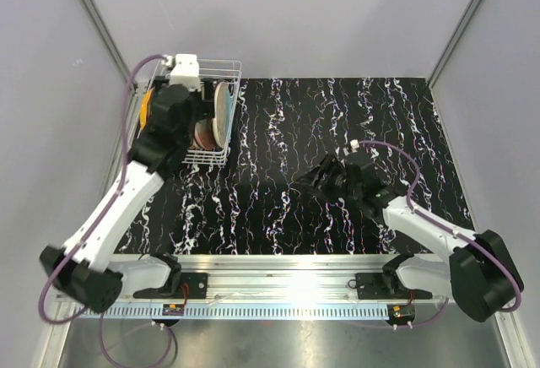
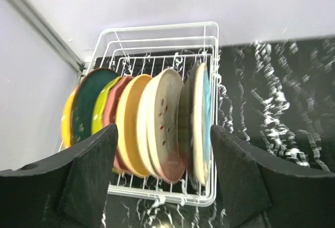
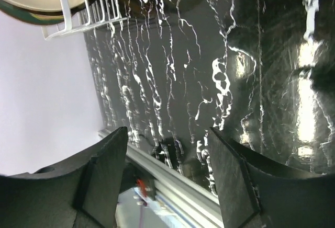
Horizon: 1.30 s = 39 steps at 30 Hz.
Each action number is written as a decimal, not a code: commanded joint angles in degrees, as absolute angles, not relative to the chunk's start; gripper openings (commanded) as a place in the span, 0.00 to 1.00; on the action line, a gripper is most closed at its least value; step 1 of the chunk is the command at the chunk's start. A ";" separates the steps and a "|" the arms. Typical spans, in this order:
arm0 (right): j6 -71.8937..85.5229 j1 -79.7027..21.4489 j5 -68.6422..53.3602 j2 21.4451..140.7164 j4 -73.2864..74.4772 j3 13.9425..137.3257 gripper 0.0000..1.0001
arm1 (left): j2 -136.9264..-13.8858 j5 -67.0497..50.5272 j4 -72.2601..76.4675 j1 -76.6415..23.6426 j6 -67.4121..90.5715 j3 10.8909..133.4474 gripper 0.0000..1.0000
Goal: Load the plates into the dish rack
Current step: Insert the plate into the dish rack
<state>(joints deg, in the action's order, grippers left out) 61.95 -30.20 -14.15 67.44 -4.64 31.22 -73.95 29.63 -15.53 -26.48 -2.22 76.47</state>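
Note:
The dish rack (image 1: 229, 69), a white wire basket, stands at the mat's far left corner. Several plates (image 1: 221, 111) stand on edge in it. The left wrist view looks down on the dish rack (image 2: 157, 29): a dark green plate (image 2: 86, 107) at the left, then yellow-green, pink, yellow (image 2: 128, 126), a cream one with red specks (image 2: 165, 113), a dark one and a cream-and-blue one (image 2: 203, 118). My left gripper (image 2: 163, 134) hovers open over the rack, holding nothing. My right gripper (image 1: 317, 181) is open and empty over the mat's middle, right gripper (image 3: 167, 134) pointing toward the left.
A black white-veined mat (image 1: 337, 132) covers the table. An aluminium rail (image 1: 278, 267) runs along the near edge. Grey walls enclose the cell, and the left wall (image 2: 26, 107) is close beside the rack. A rack corner (image 3: 78, 24) shows in the right wrist view.

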 commanded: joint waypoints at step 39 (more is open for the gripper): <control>33.93 -29.71 29.97 40.62 26.37 43.86 0.85 | -19.42 37.70 -14.24 -29.18 7.73 34.71 0.99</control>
